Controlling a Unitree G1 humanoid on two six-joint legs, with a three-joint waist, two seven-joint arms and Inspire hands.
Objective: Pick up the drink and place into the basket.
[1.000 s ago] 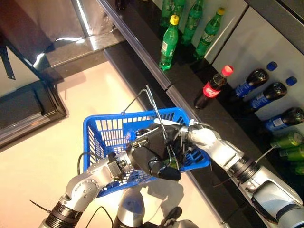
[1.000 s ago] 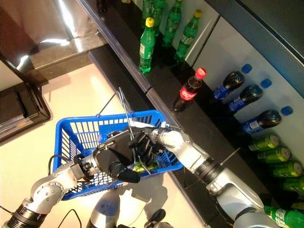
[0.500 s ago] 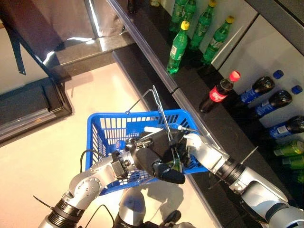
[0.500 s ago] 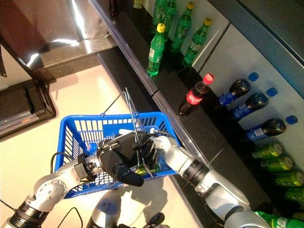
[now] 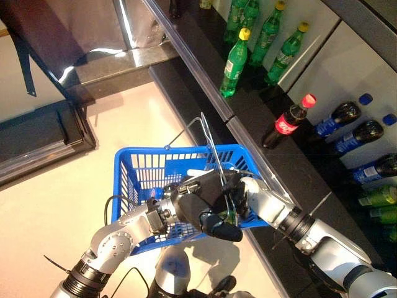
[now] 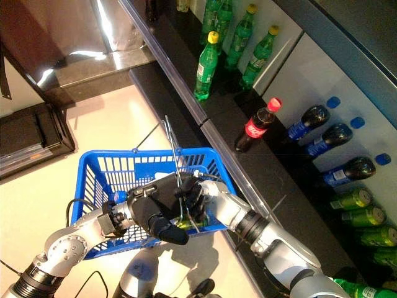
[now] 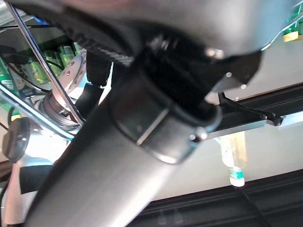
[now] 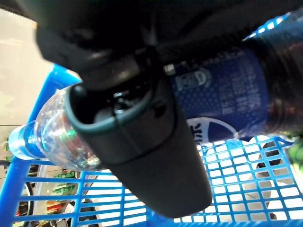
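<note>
The right hand (image 8: 142, 118) is reaching into the blue plastic basket (image 5: 133, 171), gripping one blue-labelled bottle (image 8: 218, 94). The left hand (image 5: 208, 208) is clutching the wire handle (image 5: 211, 152).

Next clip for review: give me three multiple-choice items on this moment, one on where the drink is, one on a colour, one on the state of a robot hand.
1. Where is the blue-labelled drink bottle?
A. Over the blue plastic mesh basket, in the right robot hand
B. Standing on the shelf
C. On the floor

2. What colour is the cap of the dark cola bottle standing alone on the black shelf?
A. Yellow
B. Red
C. Blue

3. What is the left robot hand doing?
A. Hanging open and idle
B. Gripping the basket's wire handle
C. Holding a green bottle

Answers: 1 A, the right wrist view shows the fingers round the bottle with basket mesh behind it. 2 B, its cap is red. 3 B, in the eye views its fingers curl round the wire handle.
</note>
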